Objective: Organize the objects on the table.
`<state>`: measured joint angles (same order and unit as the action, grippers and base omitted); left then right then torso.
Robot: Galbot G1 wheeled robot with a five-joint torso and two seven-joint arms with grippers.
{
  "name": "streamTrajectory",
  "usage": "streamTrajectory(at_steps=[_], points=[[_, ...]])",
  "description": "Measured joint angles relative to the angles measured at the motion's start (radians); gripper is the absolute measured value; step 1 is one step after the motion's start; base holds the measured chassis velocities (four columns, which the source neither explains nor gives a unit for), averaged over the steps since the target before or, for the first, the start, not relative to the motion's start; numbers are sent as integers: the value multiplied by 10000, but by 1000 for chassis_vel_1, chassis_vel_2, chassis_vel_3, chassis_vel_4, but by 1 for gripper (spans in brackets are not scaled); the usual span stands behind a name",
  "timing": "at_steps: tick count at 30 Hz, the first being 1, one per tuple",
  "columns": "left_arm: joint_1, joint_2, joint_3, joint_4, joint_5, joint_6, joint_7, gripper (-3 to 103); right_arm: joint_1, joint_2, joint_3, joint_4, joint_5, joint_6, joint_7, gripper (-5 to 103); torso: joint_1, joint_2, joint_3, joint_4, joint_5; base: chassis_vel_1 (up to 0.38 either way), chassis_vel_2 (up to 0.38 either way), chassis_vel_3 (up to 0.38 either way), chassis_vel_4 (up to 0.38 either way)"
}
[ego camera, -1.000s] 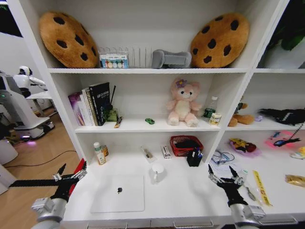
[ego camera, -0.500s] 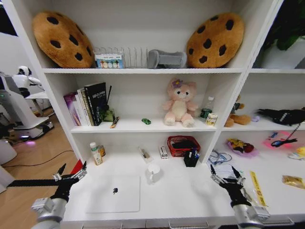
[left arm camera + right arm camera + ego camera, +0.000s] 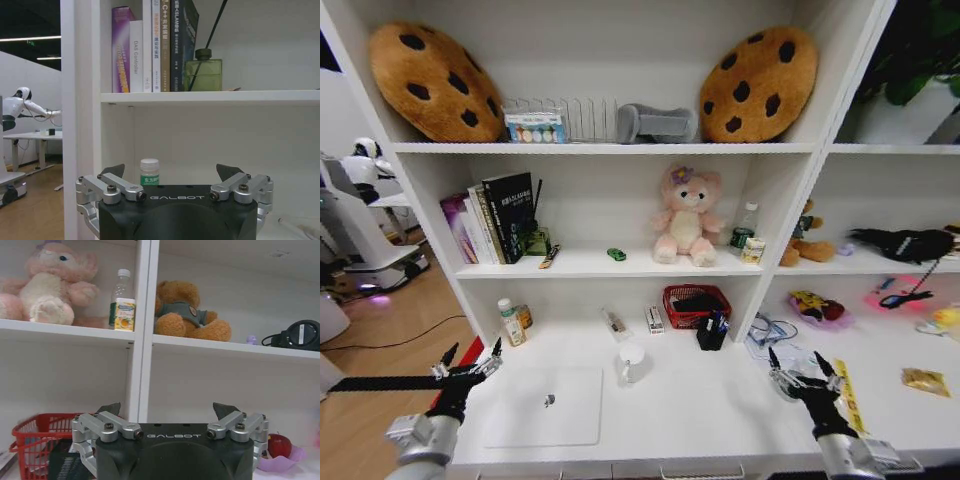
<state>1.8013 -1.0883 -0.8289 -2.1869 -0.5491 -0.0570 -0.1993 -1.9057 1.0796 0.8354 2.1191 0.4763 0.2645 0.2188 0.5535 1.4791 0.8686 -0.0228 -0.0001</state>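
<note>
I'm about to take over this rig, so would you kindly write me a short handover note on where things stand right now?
Left gripper: open, holding nothing, raised over the table's left end, beside the silver laptop.
Right gripper: open, holding nothing, raised over the table's right part, near the yellow strip.
Things: the laptop lies closed and flat on the table; the tiny green toy car sits on the middle shelf beside the pink plush.
Done: nothing gripped, judging by both open grippers.
Left: the tidying itself, it seems; I cannot pick out the pens for sure.
</note>
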Motion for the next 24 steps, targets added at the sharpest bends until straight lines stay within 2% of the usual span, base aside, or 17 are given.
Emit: streamTrajectory(at_steps=[4,6,8,9,11,14,18,20,24], points=[[0,0,0,-1,0,0,0,100,43,-18,-2,-55,0,6,-1,100,-1,1,-1,-1,9,-214,-213,193,197],[0,0,1,0,0,0,0,100,50,-16,-41,-72,-6,6,-3,100,2,-1,1,0,-12,-235,-212,232,239],[0,0,0,-1,0,0,0,100,57,1,-91,-82,-18,6,-7,100,-2,0,-1,0,15,-225,-202,224,198],[0,0,0,-1,0,0,0,100,57,1,-91,-82,-18,6,-7,100,-2,0,-1,0,15,-205,-192,224,208],[0,0,0,0,0,0,0,100,58,19,-150,-82,-46,6,-13,100,1,0,0,1,-6,-206,-183,198,218],[0,0,0,-1,0,0,0,100,31,85,-257,-35,-76,6,-37,100,0,0,1,-1,9,-183,-184,166,190],[0,0,0,0,0,0,0,100,-63,198,-372,114,-123,79,-150,100,0,0,0,2,-3,-146,-157,150,148],[0,0,1,-1,0,0,2,100,-190,489,-684,415,-276,216,-321,100,0,-1,0,-1,6,-51,-89,92,93],[0,0,0,-1,0,1,3,100,-215,612,-1176,668,-610,262,-536,100,-1,0,-1,0,-8,0,0,0,0]])
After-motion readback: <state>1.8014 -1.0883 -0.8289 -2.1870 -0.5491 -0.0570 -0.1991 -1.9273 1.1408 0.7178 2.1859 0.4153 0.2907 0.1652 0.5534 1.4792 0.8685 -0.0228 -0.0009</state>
